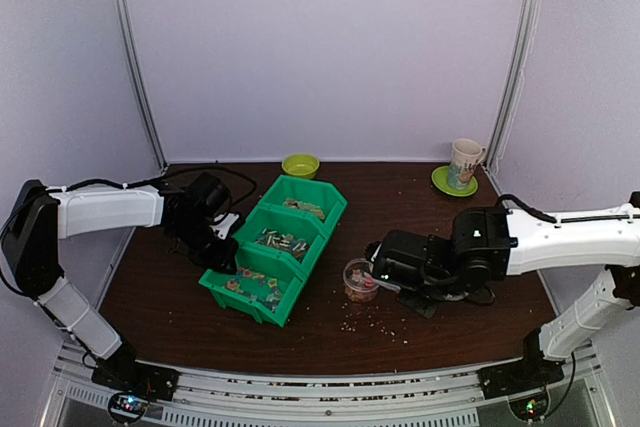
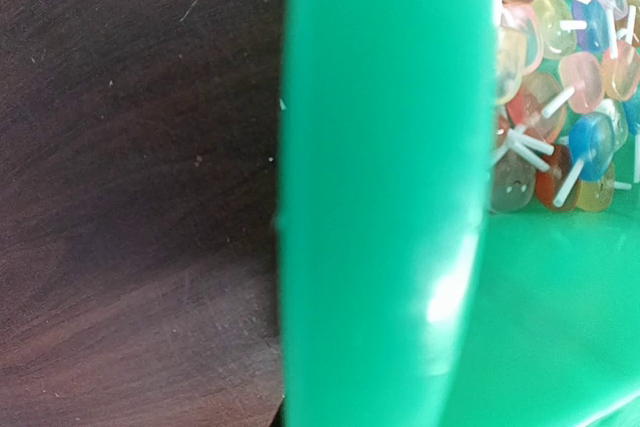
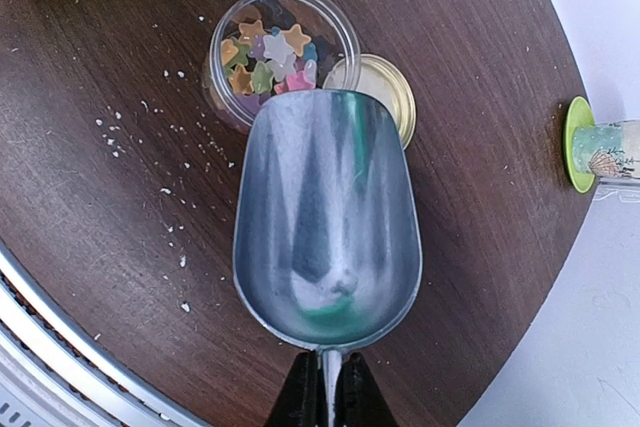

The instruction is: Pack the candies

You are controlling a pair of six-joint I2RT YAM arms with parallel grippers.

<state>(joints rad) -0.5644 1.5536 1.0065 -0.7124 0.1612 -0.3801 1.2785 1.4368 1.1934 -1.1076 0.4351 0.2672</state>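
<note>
The right pincer (image 3: 323, 392) is clenched on the thin handle of the dull metal scoop (image 3: 325, 217). The scoop's bowl, just ahead of the pincer, looks empty. Past the scoop's lip stands a clear round plastic tub (image 3: 212, 82) holding star-shaped candies (image 3: 265, 57), with a pale lid (image 3: 388, 97) beside it. The next load should be poured slowly with the lip over the tub's middle, since white crumbs (image 3: 110, 137) show how easily things spill. Farther off, the left pincer (image 1: 216, 250) is closed beside the green three-compartment plastic bin (image 1: 262, 299), which holds more candies.

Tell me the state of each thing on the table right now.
Clear cup: open, star candies inside.
Lid: off, flat beside cup.
Metal scoop: empty, held by right pincer, tip at cup.
Mug: upright on saucer.
Left pincer: shut, at green bin.
</note>
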